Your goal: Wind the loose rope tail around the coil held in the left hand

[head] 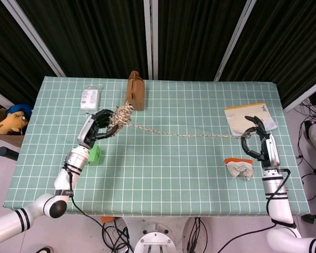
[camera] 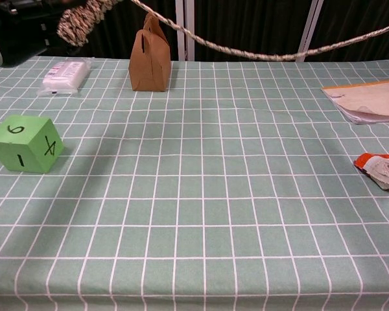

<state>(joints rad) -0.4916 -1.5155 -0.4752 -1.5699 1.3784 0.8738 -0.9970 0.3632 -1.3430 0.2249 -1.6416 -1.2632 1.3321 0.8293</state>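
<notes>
The head view is taken from high above, looking steeply down on the whole tabletop (head: 163,158), with both arms seen reaching in from the near edge. The chest view is set low and close to the near edge, looking slantingly down across the tabletop toward the dark curtain. Shared by both are the brown paper bag (head: 136,91) (camera: 149,55), the green cube (head: 95,154) (camera: 24,143) and, apparently, the same stretched rope (head: 189,135) (camera: 259,54).

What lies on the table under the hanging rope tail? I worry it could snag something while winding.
The rope tail sags between the left hand and right hand over bare tablecloth. The brown paper bag stands just behind its coil end. Under the coil itself is hidden.
</notes>
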